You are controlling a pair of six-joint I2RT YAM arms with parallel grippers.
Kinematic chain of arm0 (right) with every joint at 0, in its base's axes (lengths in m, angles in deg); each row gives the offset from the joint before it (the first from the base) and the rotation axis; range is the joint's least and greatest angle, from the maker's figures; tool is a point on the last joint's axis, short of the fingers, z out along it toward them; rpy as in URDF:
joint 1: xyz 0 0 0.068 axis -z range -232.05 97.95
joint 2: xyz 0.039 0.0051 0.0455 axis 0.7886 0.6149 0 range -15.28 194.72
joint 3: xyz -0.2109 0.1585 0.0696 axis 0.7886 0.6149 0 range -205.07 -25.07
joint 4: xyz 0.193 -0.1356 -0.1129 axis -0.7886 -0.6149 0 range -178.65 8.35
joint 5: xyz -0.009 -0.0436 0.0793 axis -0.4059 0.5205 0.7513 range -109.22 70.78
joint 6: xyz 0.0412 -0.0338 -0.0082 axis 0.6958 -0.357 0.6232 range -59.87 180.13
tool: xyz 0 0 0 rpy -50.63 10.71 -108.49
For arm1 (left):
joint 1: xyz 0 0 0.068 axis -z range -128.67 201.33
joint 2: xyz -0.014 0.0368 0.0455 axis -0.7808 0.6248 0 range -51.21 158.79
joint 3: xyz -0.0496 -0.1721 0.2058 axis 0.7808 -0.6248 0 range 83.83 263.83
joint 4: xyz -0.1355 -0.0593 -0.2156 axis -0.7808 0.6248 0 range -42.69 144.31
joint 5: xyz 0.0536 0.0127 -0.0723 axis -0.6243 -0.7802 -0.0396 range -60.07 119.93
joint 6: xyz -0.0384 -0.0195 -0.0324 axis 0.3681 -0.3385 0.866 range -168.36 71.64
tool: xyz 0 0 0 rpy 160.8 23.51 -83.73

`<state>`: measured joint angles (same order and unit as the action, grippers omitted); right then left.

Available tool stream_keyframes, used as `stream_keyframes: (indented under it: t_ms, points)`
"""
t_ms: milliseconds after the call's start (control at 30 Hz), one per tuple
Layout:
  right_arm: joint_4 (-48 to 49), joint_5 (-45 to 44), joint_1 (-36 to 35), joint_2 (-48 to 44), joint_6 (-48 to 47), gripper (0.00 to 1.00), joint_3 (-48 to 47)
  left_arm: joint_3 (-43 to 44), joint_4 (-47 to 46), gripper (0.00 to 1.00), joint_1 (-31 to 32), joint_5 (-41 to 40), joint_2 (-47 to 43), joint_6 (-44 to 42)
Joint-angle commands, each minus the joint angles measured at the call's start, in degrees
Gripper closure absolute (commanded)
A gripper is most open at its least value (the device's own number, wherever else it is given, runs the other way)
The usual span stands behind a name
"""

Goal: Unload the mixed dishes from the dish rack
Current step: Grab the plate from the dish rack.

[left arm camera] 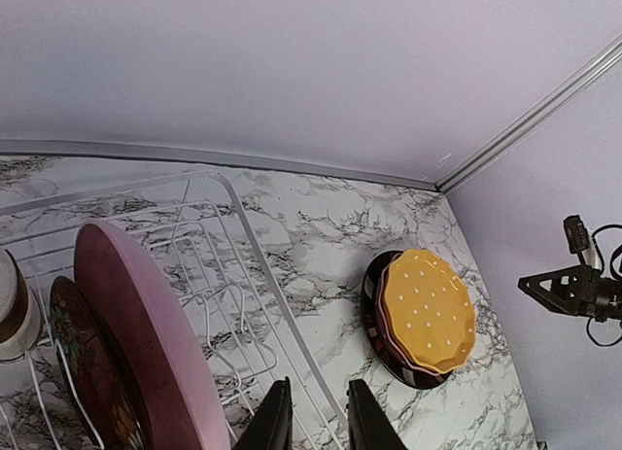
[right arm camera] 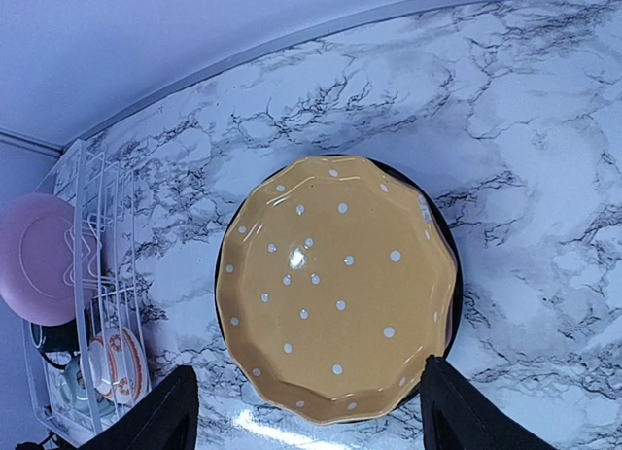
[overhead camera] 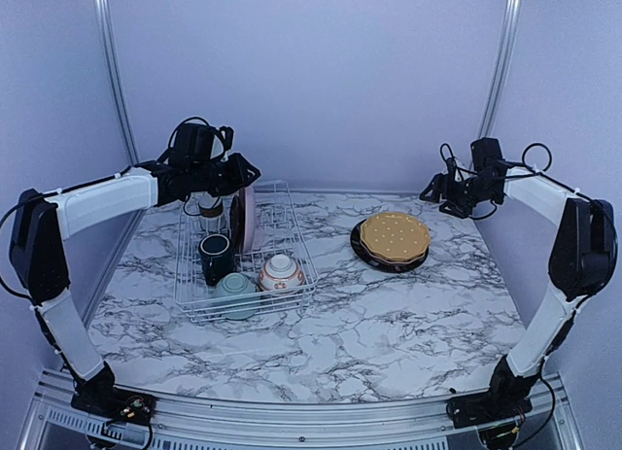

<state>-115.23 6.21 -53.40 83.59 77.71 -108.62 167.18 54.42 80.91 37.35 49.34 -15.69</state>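
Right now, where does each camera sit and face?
Top external: high behind the bases, looking down over the table; left arm, right arm show.
Left wrist: above the dish rack, facing right toward the yellow plate; left fingers below.
Right wrist: over the yellow plate, looking down; right fingers in lower corners.
All three share that plate.

text: none readable | labels: none | numbers: none

I see yellow dotted plate [right arm camera: 335, 285] flat atop dark plates [left arm camera: 374, 314] outside rack [overhead camera: 277, 226]; inside, pink plate [left arm camera: 146, 343] upright, near dark mug [overhead camera: 215, 256], green bowl [overhead camera: 236, 293], floral bowl [overhead camera: 281, 272].
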Motion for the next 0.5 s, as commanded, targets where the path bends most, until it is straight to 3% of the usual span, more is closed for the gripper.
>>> stream_keyframes:
  t_ms: [0,200,467]
  points:
    - [0.71,0.93,0.11,-1.67,0.36,0.25,-0.57,-1.13,0.91,0.76,-2.06,-1.02,-3.05,0.36]
    - [0.86,1.17,0.11,-1.61,0.44,0.25,-0.52,-1.69,2.39,0.64,-3.12,-0.32,-2.2,0.6]
    - [0.8,1.09,0.11,-1.92,0.27,0.24,-0.21,-1.65,2.26,0.58,-3.15,2.23,1.69,2.35]
